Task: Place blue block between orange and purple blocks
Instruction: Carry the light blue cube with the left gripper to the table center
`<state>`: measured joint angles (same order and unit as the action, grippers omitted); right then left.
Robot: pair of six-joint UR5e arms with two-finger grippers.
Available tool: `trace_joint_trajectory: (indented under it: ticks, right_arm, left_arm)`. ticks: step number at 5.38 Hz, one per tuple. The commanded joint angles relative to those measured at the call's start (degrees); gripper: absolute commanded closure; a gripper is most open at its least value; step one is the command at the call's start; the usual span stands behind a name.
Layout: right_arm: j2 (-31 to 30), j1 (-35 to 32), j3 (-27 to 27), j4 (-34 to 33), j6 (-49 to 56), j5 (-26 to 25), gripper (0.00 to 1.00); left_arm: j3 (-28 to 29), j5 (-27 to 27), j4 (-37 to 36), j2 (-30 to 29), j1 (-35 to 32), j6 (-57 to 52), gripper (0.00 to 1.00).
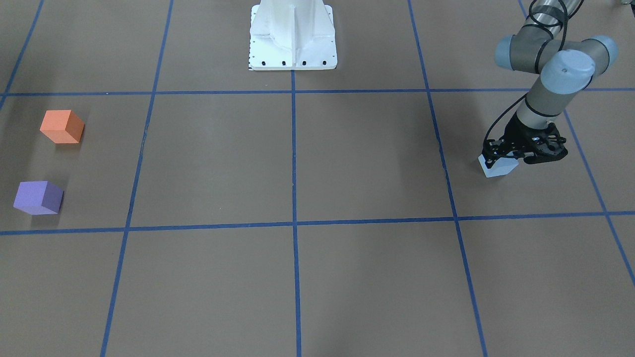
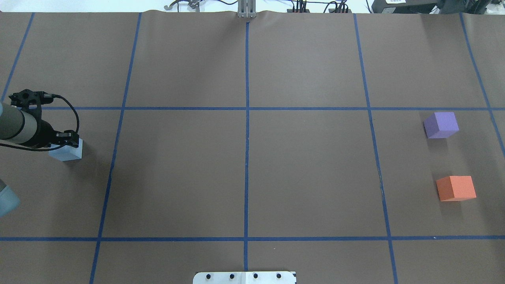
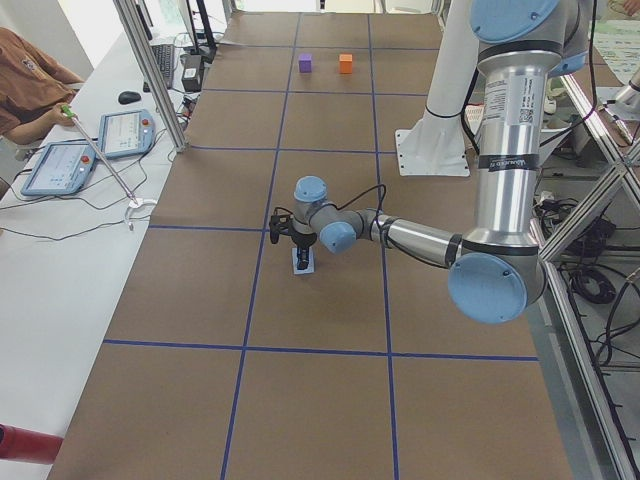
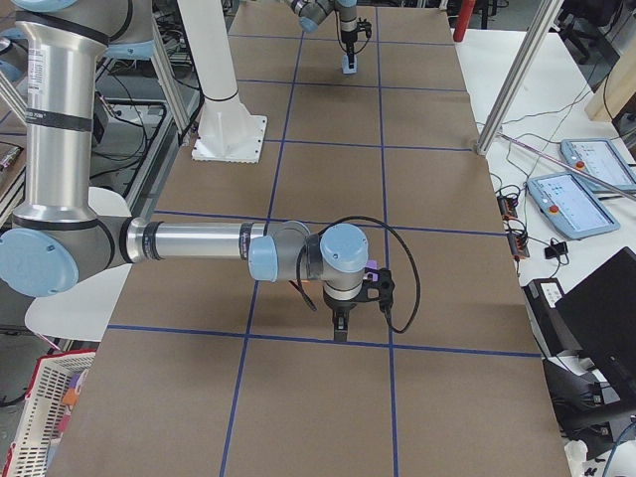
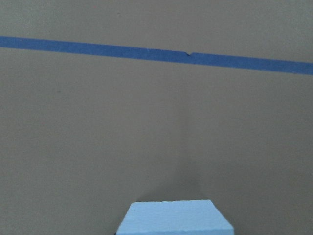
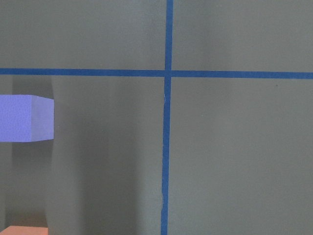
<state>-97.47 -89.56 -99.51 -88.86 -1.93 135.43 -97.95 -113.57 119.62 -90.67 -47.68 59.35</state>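
Brown paper covers the table (image 2: 307,177), marked into squares by blue tape lines (image 2: 246,157); in the overhead view we count five running away from the robot and two running across. We see two arms. The left arm (image 1: 550,84) reaches down at the robot's far left. The right arm (image 4: 199,241) shows only in the side view from the right, where it stretches low over the paper. One white pedestal (image 1: 292,34) stands at the robot's edge.

We count three blocks, one of each colour. The blue block (image 1: 496,171) sits near the table's left end. The orange block (image 1: 62,126) and purple block (image 1: 37,197) sit near the right end, orange nearer the robot. They stand apart, with brown paper showing between them. A wide stretch of paper lies between the blue block and this pair.

The left gripper (image 1: 503,159) sits directly over the blue block, but we cannot tell whether its fingers clamp it. The left wrist view shows only the block's top, cut by the lower edge. For the right gripper we cannot tell whether the fingers are apart or together; its wrist partly hides the purple block there
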Motion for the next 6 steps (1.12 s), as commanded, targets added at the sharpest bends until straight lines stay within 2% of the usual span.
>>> trace_joint_trajectory:
  ticks: [1, 2, 3, 5, 6]
  right_arm:
    - [0.00, 0.00, -0.25, -0.08, 0.00, 0.18, 0.00]
    - [0.00, 0.00, -0.25, -0.08, -0.09, 0.27, 0.00]
    - [-0.09, 0.00, -0.16, -0.08, -0.09, 0.36, 0.00]
    - [0.09, 0.00, -0.68, -0.08, -0.09, 0.44, 0.00]
    - [0.09, 0.00, -0.95, -0.08, -0.09, 0.53, 0.00]
  left_arm:
    - [-4.67, -0.77, -5.49, -1.51, -0.13, -0.29, 1.00]
    - [-6.96, -0.60, -18.76, -11.01, -0.13, -0.29, 1.00]
    - [-7.07, -0.69, -27.60, -20.16, 1.35, 0.67, 1.00]
    - [-2.54, -0.16, -30.24, -31.88, 8.01, 7.41, 1.00]
    - [4.28, 0.01, -30.24, -40.12, 9.87, 9.10, 1.00]
